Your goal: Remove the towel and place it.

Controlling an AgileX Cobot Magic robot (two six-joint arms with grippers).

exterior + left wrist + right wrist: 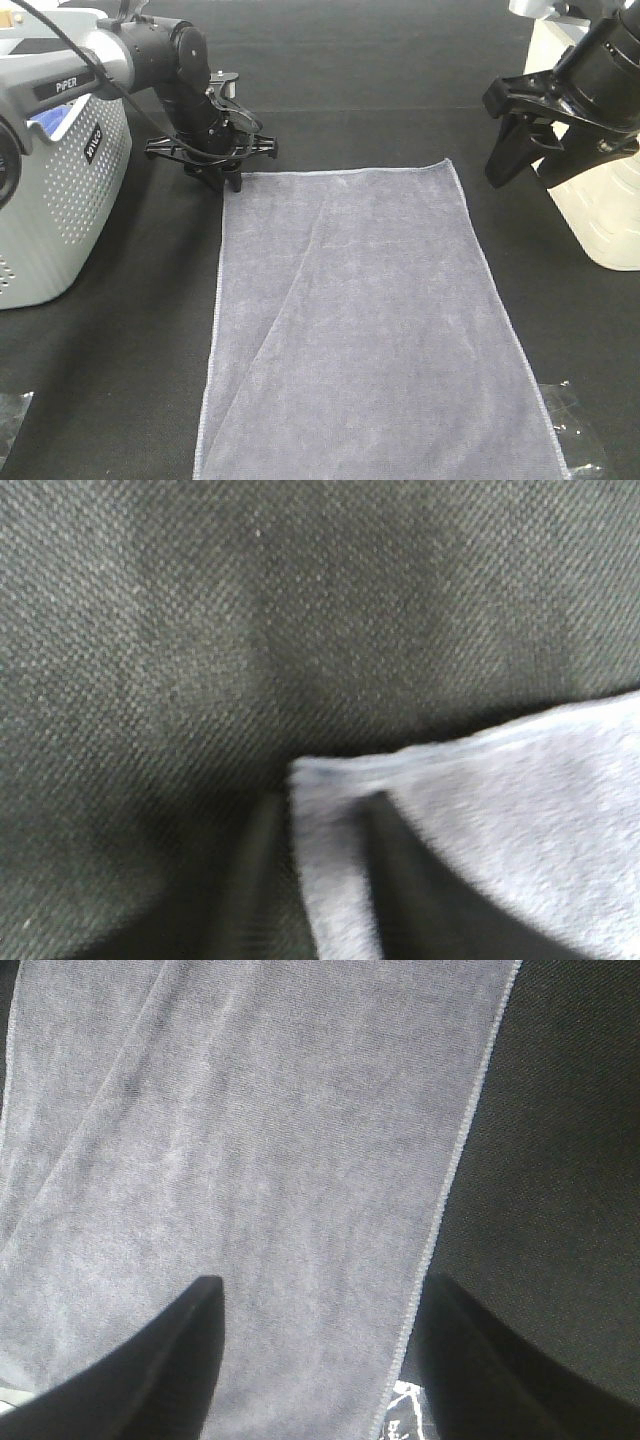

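- Towel (pixel 370 320) is lying spread flat on the black surface (pixel 380 90), running from the middle of the exterior view down toward 6 o'clock, where it is passing out of frame.
- It is resting wholly outside the grey perforated basket (pixel 60 200), which is standing well apart at 9 o'clock, so the removal part is looking done.
- A long diagonal crease is running across the cloth from its 12 o'clock edge toward its 7 o'clock side, so the lay is not looking fully smooth.
- The left tool (pixel 228 182) is sitting low at the towel's 11 o'clock corner. In the wrist view, the left tool (pixel 322 805) is flanking that corner with cloth filling the gap. It is still closing and not pinching yet.
- The right tool (pixel 520 175) is hovering above the towel's 1 o'clock corner with its fingers spread wide and nothing between them. The right wrist view is showing the towel's body and side hem far below the right tool (pixel 325 1285).
- What is left is probably settling or releasing the far corners and clearing both arms.
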